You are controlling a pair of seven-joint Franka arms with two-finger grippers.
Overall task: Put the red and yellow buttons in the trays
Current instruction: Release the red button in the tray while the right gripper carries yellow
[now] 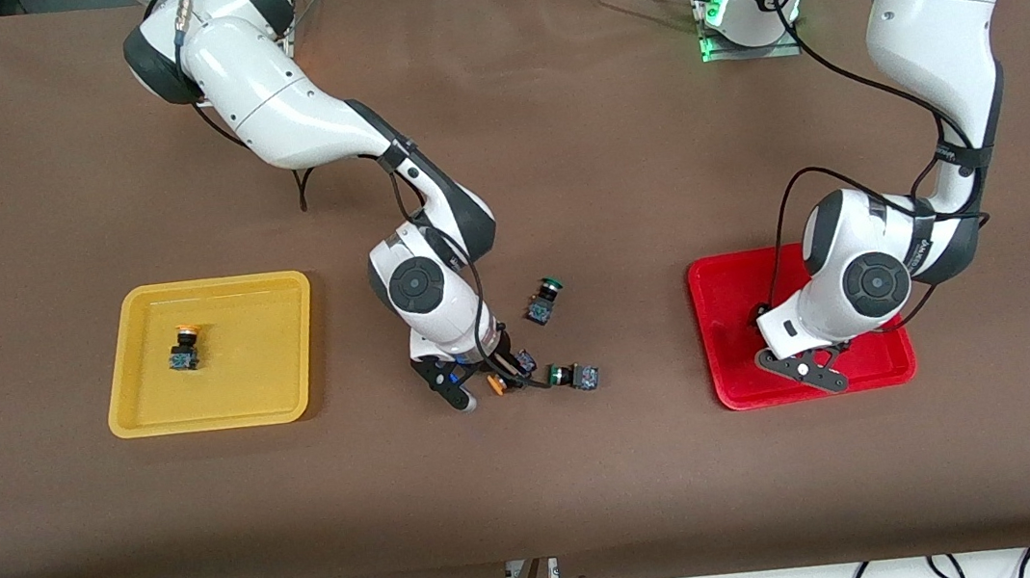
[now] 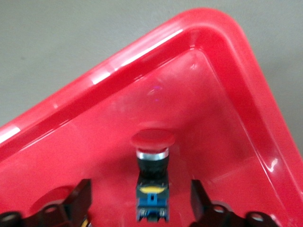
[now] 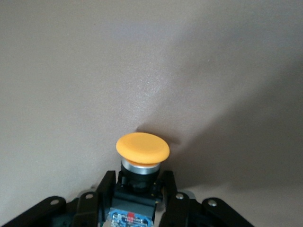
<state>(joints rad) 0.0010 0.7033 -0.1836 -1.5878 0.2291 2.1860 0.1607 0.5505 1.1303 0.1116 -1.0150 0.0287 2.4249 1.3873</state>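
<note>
Your right gripper [image 1: 479, 382] pinches 1 yellow button [image 3: 142, 148] beside the green buttons [image 1: 562, 377] for the yellow tray [image 1: 124, 392], while your left gripper [image 2: 139, 198], fingers apart, straddles 1 red button [image 2: 152, 139] lying in the red tray [image 2: 142, 56].

Two trays: one yellow tray [image 1: 210, 354], one red tray [image 1: 735, 332]. Buttons visible: two yellow-orange [image 1: 185, 350] [image 1: 496, 384], two red [image 2: 152, 161], two green [image 1: 543, 298] [image 1: 574, 377].
</note>
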